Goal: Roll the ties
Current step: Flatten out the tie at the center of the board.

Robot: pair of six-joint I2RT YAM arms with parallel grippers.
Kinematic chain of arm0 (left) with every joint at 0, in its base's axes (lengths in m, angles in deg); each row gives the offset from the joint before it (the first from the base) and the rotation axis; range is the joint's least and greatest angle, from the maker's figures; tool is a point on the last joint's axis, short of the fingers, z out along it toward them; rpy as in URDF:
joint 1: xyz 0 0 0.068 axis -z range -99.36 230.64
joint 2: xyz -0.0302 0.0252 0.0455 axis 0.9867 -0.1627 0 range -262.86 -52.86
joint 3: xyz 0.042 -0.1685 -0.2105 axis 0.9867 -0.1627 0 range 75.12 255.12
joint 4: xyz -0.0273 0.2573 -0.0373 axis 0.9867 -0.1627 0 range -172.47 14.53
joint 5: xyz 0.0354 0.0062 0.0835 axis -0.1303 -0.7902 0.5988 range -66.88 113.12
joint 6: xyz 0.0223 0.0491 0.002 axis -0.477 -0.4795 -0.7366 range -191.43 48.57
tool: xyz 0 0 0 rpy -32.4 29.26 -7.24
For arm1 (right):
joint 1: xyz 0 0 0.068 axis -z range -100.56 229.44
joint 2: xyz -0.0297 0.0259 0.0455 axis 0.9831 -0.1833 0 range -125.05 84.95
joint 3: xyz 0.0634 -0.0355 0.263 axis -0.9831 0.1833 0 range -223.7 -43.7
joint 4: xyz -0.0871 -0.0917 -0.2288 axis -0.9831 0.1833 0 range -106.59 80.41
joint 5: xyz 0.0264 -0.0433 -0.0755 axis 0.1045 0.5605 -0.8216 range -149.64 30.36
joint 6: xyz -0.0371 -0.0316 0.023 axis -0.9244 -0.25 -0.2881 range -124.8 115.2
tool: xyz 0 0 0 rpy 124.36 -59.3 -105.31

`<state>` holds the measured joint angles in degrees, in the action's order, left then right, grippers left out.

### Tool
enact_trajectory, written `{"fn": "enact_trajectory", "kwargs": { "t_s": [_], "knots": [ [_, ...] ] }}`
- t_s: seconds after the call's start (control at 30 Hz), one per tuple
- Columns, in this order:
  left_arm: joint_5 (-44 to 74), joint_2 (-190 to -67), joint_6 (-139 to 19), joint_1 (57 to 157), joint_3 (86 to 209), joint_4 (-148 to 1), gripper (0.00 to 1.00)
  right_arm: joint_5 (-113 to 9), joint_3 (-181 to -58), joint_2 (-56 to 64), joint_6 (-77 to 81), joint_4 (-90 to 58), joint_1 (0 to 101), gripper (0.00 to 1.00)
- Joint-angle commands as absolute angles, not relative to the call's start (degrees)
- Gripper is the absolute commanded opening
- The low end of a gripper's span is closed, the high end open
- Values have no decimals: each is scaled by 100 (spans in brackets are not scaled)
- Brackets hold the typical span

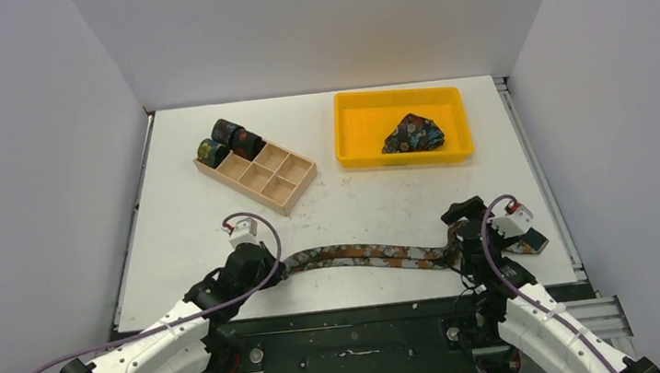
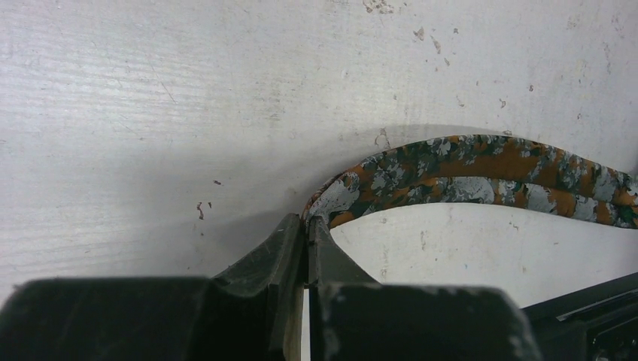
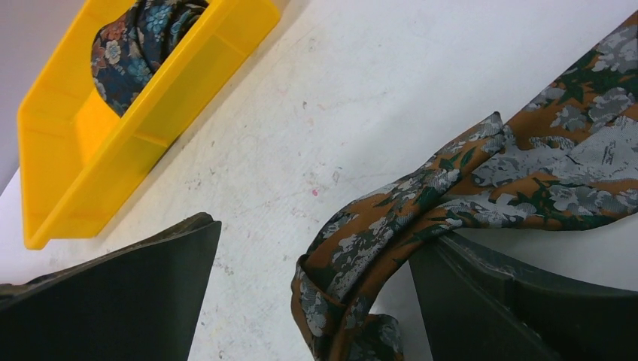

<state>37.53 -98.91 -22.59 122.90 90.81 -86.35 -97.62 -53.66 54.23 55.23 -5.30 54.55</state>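
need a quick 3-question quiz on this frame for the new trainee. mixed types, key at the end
1. Fill in: the wooden box holds ___ rolled ties.
2. True or false: the left gripper and the right gripper are both shut on the orange tie.
3. Where is the blue floral tie? A) in the wooden box B) in the yellow tray C) in the right gripper

Key: 1. three. 2. False: the left gripper is shut on one end, while the right gripper's jaws stand open around the other end. 3. B.
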Motion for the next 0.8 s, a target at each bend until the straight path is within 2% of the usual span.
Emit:
{"fn": "enact_trajectory", "kwargs": {
  "t_s": [0.0,0.07,0.13,0.2,0.27,0.33,0.57,0.67,0.77],
  "knots": [
    [3854,-9549,-2360,12252,9112,-8847,0,-9516,-5624,5052,5818,-622,5822,98],
    [3902,-9399,-2371,12256,9113,-9020,0,-9263,-5628,4913,5818,-773,6117,98],
    [3963,-9249,-2388,12256,9128,-9183,0,-8880,-5610,4746,5758,-965,6560,93],
    [4038,-9099,-2375,12256,9146,-9337,0,-8377,-5580,4525,5635,-1177,7090,81],
    [4087,-8939,-2320,12249,9143,-9400,0,-7854,-5594,4387,5381,-1430,7565,60],
    [4194,-8795,-2285,12245,9187,-9471,0,-7736,-5675,4521,4950,-1608,7726,55],
    [4620,-8674,-2397,12239,9592,-9579,0,-7459,-5904,5224,3575,-2345,7733,64],
    [4679,-8679,-2389,12234,9549,-9474,0,-7467,-5823,5246,3618,-2267,7732,81],
    [4627,-8732,-2281,12234,9380,-9390,0,-7552,-5677,5118,3993,-1814,7733,91]
  ]
}}
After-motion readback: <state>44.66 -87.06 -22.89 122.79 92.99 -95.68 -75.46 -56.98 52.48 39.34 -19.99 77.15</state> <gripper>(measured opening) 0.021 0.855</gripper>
